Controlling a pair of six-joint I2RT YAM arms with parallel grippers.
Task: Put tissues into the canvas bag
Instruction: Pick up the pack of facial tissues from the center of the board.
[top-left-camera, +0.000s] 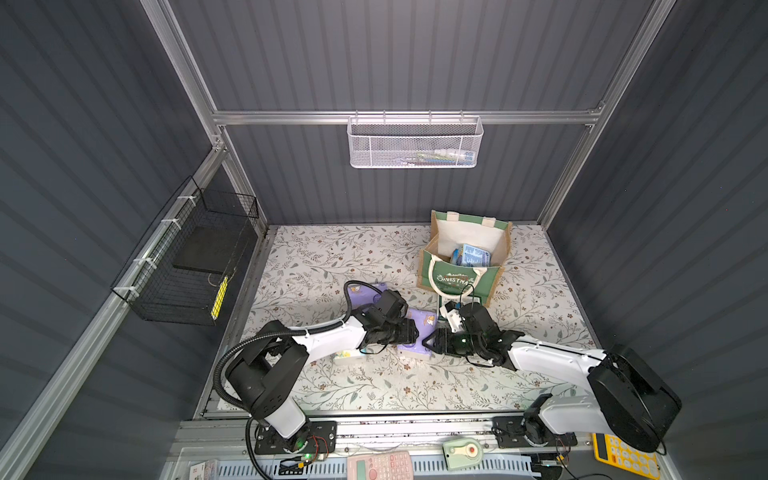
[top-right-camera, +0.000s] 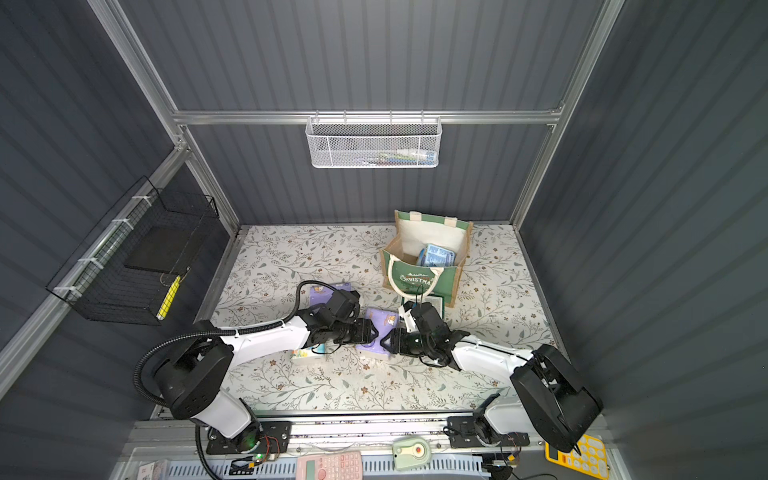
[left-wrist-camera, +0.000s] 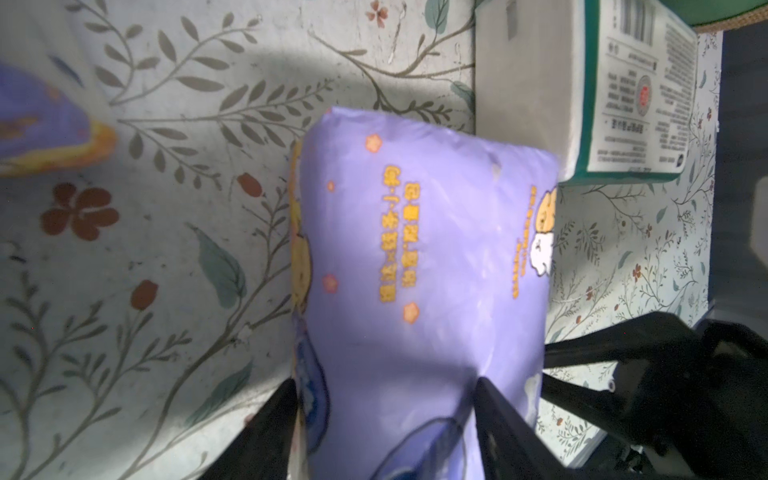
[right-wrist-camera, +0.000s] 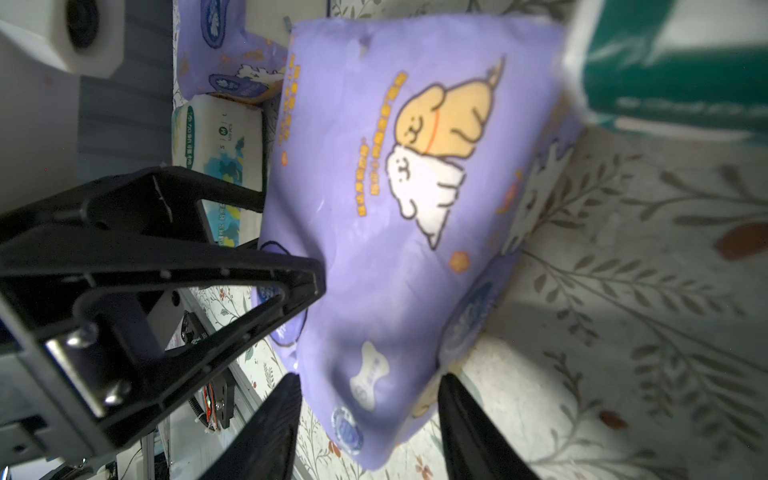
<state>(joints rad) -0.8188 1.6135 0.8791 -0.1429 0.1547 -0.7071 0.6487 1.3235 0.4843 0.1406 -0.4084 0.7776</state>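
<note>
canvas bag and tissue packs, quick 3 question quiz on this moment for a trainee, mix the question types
1. Which colour of tissues already lies inside the canvas bag? A purple, B light blue, C white
2. True or false: the left hand and the right hand both have their fingers around the same purple pack.
3. Fill in: the pack lying on the table right in front of the bag is ____ and white.

Key
1. B, the light blue tissues.
2. True.
3. Green: the green-and-white pack.
</note>
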